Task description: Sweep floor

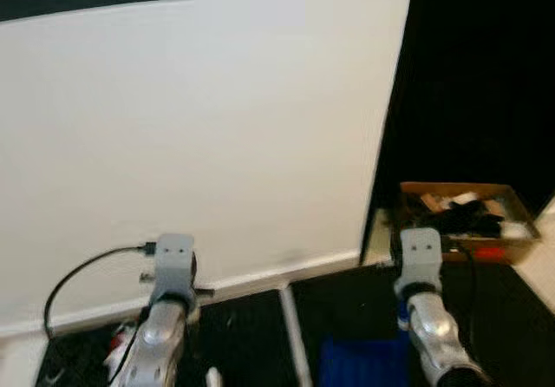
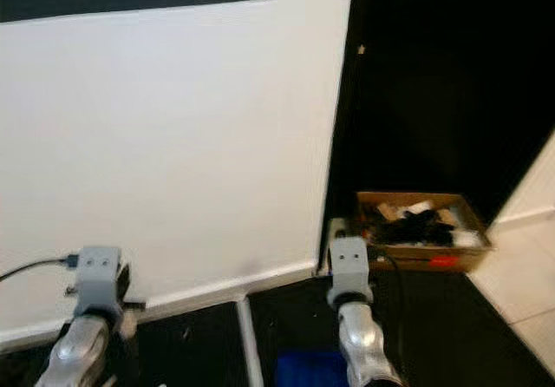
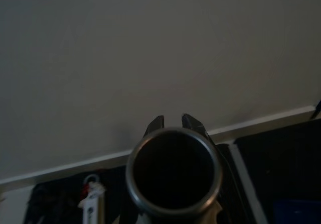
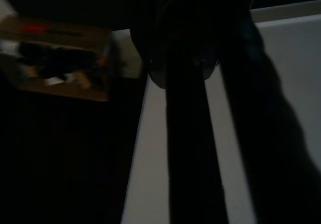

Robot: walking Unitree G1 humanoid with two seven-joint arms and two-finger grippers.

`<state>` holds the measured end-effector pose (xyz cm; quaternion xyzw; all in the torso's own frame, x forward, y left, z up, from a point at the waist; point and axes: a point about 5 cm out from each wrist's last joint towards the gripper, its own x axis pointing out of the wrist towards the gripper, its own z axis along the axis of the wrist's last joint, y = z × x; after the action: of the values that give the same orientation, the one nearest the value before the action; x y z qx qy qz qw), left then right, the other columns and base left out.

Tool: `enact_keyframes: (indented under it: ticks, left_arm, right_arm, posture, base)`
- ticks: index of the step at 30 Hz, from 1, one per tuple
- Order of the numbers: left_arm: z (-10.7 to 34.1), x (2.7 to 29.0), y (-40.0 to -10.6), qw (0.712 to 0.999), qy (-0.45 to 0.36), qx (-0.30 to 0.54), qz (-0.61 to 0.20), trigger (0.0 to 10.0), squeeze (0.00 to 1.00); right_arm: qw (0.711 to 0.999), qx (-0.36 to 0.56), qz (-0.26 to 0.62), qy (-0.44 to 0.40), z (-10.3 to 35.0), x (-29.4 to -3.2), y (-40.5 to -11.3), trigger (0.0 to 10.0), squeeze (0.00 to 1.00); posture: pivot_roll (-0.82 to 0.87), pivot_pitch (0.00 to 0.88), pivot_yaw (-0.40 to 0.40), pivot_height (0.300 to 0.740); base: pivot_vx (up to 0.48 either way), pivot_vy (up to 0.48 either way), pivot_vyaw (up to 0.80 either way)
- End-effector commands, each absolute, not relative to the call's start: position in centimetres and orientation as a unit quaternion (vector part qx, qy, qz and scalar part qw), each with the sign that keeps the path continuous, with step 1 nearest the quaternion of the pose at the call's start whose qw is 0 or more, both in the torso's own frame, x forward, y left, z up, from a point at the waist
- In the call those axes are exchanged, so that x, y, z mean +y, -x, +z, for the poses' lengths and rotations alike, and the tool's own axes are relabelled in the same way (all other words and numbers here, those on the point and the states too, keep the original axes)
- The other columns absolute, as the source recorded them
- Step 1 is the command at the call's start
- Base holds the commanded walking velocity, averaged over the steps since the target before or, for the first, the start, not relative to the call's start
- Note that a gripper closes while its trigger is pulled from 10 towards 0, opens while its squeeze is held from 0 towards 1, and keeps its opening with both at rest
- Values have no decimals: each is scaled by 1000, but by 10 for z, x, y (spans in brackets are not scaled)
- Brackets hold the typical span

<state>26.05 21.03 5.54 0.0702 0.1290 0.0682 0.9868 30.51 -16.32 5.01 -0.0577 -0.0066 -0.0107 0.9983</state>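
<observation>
White painted wall (image 1: pixel 199 135) takes up most of the head views, with both silver arms rising from the bottom edge and a brown cardboard box of dark clutter (image 1: pixel 464 218) at the right. At the lower centre of its wrist view, the left gripper (image 3: pixel 173 123) pinches a dark metal tube (image 3: pixel 173 174), seen end-on. The right gripper (image 4: pixel 188 133) shows as dark fingers along a dark pole (image 4: pixel 193 148), and I cannot tell whether they're spread or pressed together.
</observation>
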Motion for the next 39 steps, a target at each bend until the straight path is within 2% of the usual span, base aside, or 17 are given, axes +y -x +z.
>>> enact_keyframes:
  ticks: [1,28,39]
  left_arm:
    - [60,212,-264,987,-83,121,67,10000,0]
    - [59,211,-263,986,-77,127,71,10000,0]
    - [59,212,-263,986,-77,127,72,10000,0]
  right_arm:
    - [998,-12,-16,65,53,-169,-306,10000,0]
    - [998,-12,-15,66,53,-168,-306,10000,0]
    - [998,-12,-15,65,53,-168,-306,10000,0]
  posture:
    - [78,39,62,740]
    - [77,41,62,740]
    - [77,41,62,740]
  base:
    - [0,0,0]
    - [0,0,0]
    - [0,274,0]
